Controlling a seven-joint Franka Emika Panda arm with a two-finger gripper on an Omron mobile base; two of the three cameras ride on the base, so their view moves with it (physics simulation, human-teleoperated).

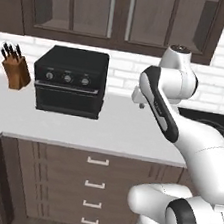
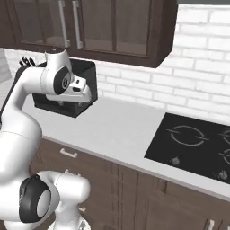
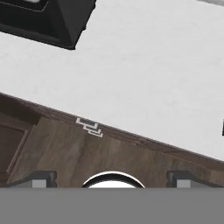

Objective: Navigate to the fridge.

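Note:
The fridge is out of view. My arm is folded above a white counter (image 1: 116, 130), with the hand (image 1: 140, 99) pointing down over the counter's front part. In the hand view my gripper (image 3: 111, 178) is open: its two dark fingertips (image 3: 43, 177) stand far apart with nothing between them. Below them I see the counter's front edge and the dark-brown drawer fronts (image 3: 65, 148).
A small black countertop oven (image 1: 70, 80) with knobs stands at the back left of the counter, a wooden knife block (image 1: 16, 70) left of it. A black cooktop (image 2: 197, 143) lies to the right. Dark-brown cabinets (image 1: 118, 11) hang above, drawers (image 1: 93, 184) sit below.

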